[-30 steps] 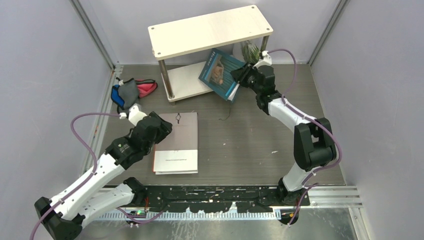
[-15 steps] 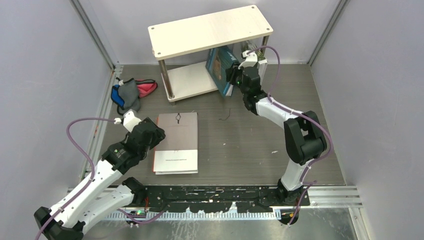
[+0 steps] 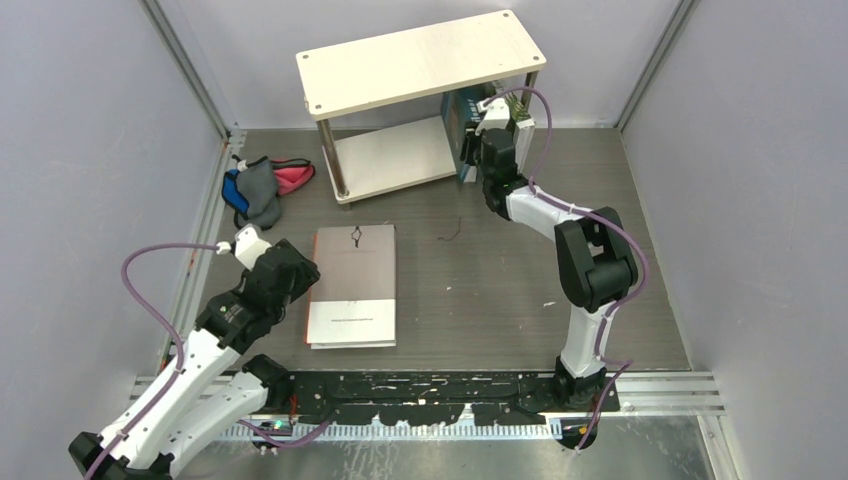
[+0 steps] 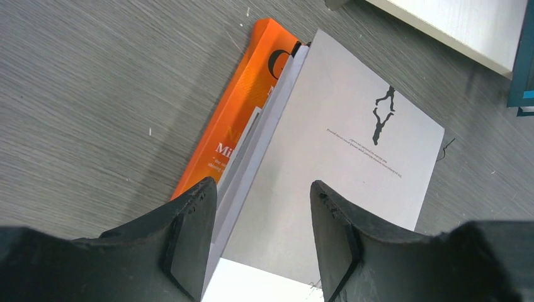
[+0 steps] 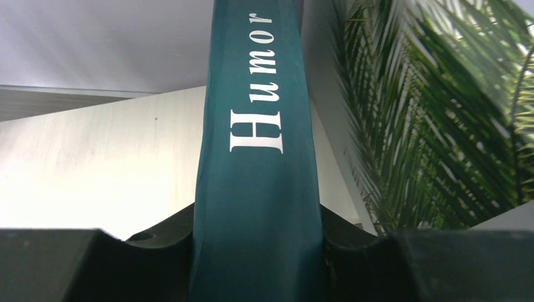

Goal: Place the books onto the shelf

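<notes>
Cloth bundle: lies on the surface, left of the shelf.
Left gripper: jaws apart and empty, hovering over the book stack in front of the shelf.
Stack: grey-white book flat on the orange book, on the surface and off the shelf.
Teal "Humor" book: upright on the shelf's lower board at the right end, beside the plant-cover book.
Right gripper: clamped on the teal book's spine.
</notes>
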Action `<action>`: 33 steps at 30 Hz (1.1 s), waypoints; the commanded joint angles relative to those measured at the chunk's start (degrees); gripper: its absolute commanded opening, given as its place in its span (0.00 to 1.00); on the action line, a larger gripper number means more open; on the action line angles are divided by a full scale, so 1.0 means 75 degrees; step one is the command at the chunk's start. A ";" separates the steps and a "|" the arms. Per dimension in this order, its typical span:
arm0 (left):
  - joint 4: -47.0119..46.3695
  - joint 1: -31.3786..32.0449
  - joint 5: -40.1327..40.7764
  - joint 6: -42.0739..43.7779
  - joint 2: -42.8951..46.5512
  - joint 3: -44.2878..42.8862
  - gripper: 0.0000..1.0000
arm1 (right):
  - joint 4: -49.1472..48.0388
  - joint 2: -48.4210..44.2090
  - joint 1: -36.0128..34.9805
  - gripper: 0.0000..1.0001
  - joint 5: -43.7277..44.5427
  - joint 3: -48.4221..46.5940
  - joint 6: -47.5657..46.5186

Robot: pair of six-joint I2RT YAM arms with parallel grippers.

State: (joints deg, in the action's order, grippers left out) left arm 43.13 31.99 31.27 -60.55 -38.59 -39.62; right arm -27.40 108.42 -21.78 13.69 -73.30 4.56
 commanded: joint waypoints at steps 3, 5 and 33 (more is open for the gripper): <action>0.0118 -0.0171 0.0133 0.0138 0.0267 0.0062 0.57 | 0.0572 0.0359 0.0353 0.48 0.0372 -0.0429 -0.0430; 0.0114 -0.0203 0.0123 0.0092 0.0278 0.0090 0.57 | 0.0621 0.0383 0.0409 0.52 0.0349 -0.0490 -0.0442; 0.0051 -0.0441 -0.0122 -0.0088 0.0035 0.0080 0.57 | 0.0926 -0.0318 0.0573 0.69 0.0616 -0.0322 -0.0609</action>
State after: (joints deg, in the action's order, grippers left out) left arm 44.21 29.36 30.24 -61.10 -38.92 -38.74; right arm -19.66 111.20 -17.82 16.40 -75.72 -0.30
